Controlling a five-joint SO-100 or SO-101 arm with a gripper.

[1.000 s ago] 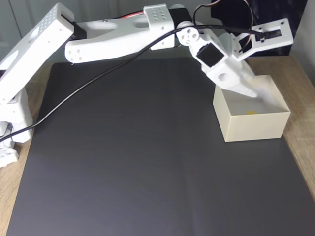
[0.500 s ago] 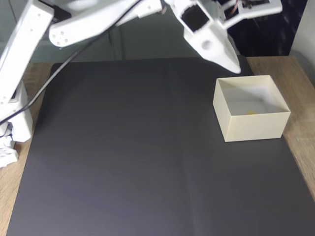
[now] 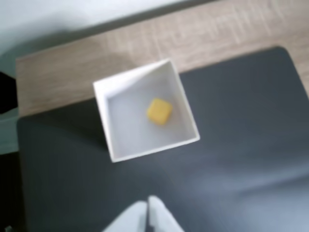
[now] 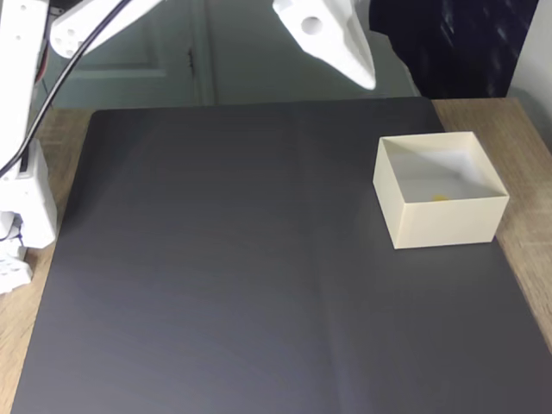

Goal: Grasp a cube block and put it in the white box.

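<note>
the gripper [image 3: 147, 209] is high in the air with its two fingers pressed together and nothing between them. in the fixed view the gripper [image 4: 362, 73] hangs above the black mat [image 4: 216, 276], up and to the left of the white box [image 4: 444, 222], not touching it. in the wrist view the cube block [image 3: 159, 111] lies on the floor of the white box [image 3: 108, 140], near the middle and a little toward one wall. in the fixed view only a small yellow bit of the cube block [image 4: 441, 197] peeks over the front wall. so the job looks done. not much can go wrong now. if the arm swings low on its way off, it could bump the thin wall and push or tip the box, and the cube could roll out. the black cable [image 4: 52, 95] by the arm could also drag across the mat, but it is well apart from the box.
</note>
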